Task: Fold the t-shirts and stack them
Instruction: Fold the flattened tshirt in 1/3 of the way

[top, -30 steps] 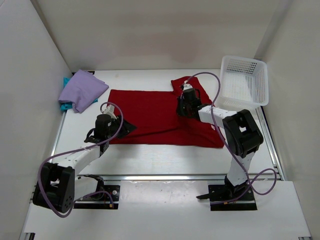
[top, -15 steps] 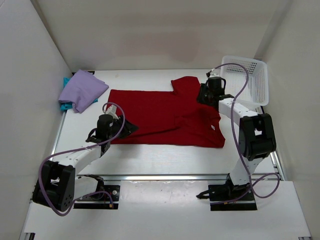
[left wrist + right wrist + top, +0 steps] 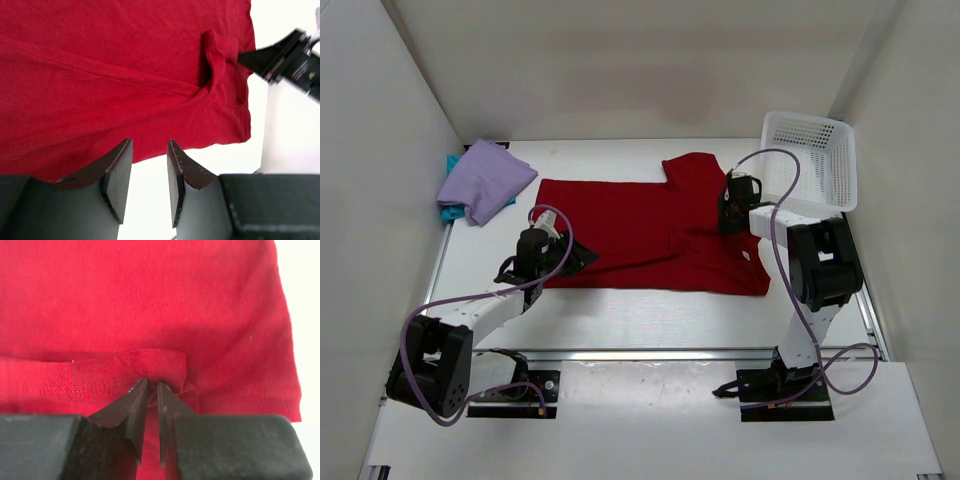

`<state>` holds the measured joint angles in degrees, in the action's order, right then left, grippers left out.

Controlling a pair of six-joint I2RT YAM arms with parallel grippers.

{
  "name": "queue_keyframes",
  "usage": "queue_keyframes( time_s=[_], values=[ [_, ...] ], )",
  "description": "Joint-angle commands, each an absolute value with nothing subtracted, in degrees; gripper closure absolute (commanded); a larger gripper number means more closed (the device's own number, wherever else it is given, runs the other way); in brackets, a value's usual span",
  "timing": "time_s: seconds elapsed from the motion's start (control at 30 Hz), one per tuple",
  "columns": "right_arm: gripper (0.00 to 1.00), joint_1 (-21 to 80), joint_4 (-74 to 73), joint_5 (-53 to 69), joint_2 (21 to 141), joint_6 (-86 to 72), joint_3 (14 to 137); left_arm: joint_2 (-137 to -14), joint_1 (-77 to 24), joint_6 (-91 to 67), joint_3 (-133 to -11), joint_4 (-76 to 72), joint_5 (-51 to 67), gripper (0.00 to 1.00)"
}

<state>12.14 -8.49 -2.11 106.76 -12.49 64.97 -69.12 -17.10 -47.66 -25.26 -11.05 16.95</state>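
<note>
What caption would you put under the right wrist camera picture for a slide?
Right claw just over a raised fold of the red t-shirt, seen from the wrist.

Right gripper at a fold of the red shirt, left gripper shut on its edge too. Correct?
Not the left one. In the left wrist view the left gripper is open, with a clear gap between its fingers, clamping nothing at the red shirt's edge. The right gripper is at a fold of it.

Basket [image 3: 807,170] blocks far-right corner; lavender shirt [image 3: 485,180] blocks far-left corner. Passage open along counter [image 3: 650,315] near edge, below red shirt [image 3: 620,230].
</note>
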Motion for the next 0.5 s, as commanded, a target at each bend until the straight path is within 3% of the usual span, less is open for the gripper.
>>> queue_keyframes(
  time_s=[0.0, 0.23, 0.37, 0.47],
  values=[
    [0.88, 13.79, -5.81, -4.83, 100.99, -13.09, 59.52, -68.82, -17.49, -47.81, -25.40, -12.83, 17.75, 0.55],
    [0.87, 12.74, -7.72, -1.14, 102.48, -14.24, 59.41, -68.29, -17.40, -47.81, -24.96, -12.31, 17.67, 0.55],
    [0.73, 12.49, -7.39, -1.67, 99.15, -14.24, 60.47, -68.11, -17.23, -47.81, -24.61, -13.01, 17.58, 0.56],
    [0.70, 10.91, -5.10, -0.53, 96.94, -15.64, 60.29, -68.29, -17.32, -48.25, -24.61, -13.09, 17.84, 0.56]
  ],
)
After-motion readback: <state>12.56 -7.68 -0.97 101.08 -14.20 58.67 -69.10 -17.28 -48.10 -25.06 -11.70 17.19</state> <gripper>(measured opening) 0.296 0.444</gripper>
